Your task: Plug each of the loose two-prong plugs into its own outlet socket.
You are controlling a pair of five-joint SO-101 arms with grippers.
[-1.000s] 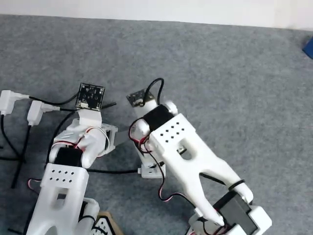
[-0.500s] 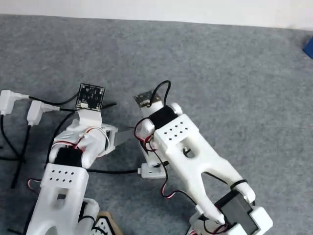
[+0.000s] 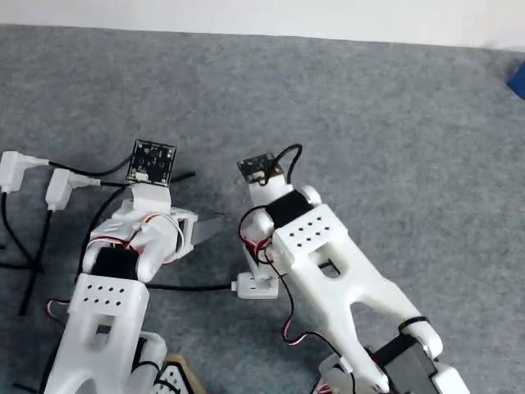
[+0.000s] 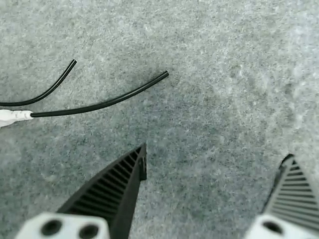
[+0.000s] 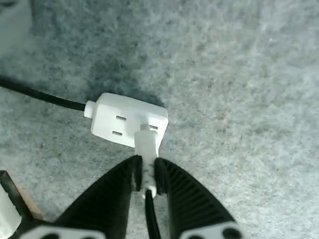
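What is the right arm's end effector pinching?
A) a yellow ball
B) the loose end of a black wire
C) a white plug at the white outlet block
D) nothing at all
C: in the right wrist view the right end effector is shut on the white plug, which sits against the outlet block.

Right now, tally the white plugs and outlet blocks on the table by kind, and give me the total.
White two-prong plugs: 3 (plugged-in plug by the edge, plugged-in plug beside it, plug in the right gripper)
White outlet blocks: 3 (block by the edge, block beside it, block by the right gripper)
Total: 6
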